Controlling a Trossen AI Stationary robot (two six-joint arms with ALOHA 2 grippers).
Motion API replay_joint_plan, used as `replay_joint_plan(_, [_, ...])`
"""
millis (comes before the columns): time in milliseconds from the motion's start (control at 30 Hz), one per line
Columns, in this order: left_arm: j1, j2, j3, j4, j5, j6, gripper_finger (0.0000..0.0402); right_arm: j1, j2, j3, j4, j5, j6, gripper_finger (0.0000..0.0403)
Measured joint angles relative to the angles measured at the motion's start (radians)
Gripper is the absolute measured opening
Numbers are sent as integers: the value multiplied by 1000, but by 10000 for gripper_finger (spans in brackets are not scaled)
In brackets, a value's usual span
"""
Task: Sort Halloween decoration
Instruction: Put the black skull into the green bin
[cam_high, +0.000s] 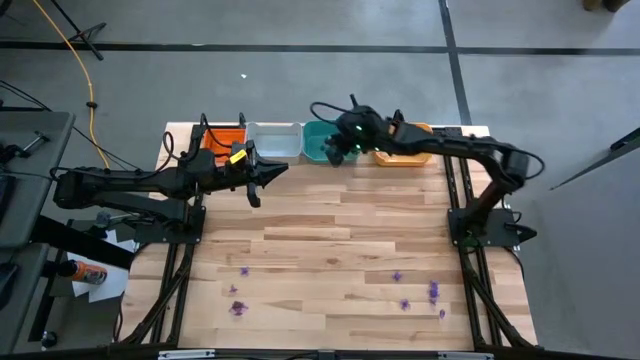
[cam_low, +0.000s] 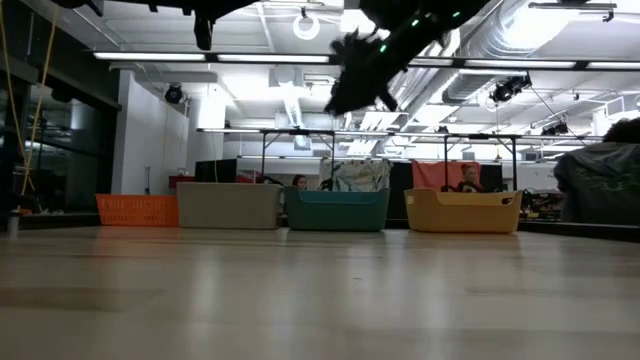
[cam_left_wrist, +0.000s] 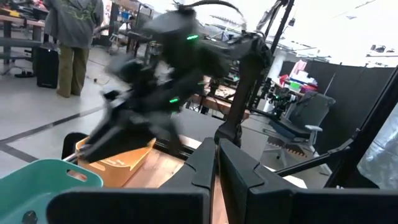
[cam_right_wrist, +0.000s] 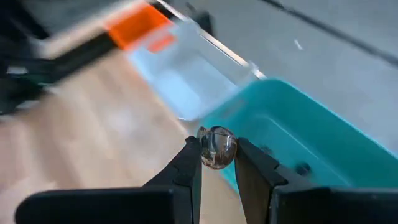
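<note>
- Wooden planks make up the bench (cam_high: 340, 230) in the high view; four trays line its far edge: orange tray (cam_high: 226, 137), pale grey tray (cam_high: 274, 141), teal tray (cam_high: 322, 142), yellow tray (cam_high: 404, 146). The right gripper (cam_high: 336, 152) hangs over the teal tray's near edge. The left gripper (cam_high: 275, 171) sits in front of the grey tray, fingers closed on nothing visible. Purple trinkets (cam_high: 405, 303) lie scattered along the near side of the bench.
- Low view: the trays stand in a row at the far edge, with an open workshop and ceiling lights behind. The right gripper (cam_low: 345, 95) hangs blurred above the teal tray; its fingers are hard to make out.
- Left wrist view: the left arm's fingers (cam_left_wrist: 205, 171) meet. The right arm beyond is smeared by motion. A person (cam_left_wrist: 73, 37) stands in the room.
- Right wrist view: the fingers (cam_right_wrist: 189, 163) are narrowly parted, pinching a small round shiny brown trinket (cam_right_wrist: 217, 147) above the teal tray's rim.
</note>
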Motion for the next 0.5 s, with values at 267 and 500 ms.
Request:
replay_joint_plan(267, [0,0,0,0,0,1,10,-74,233,161,-135,100,145,70])
replay_joint_plan(500, [0,0,0,-1,0,1,10,-105,322,194,-148,109,321,95])
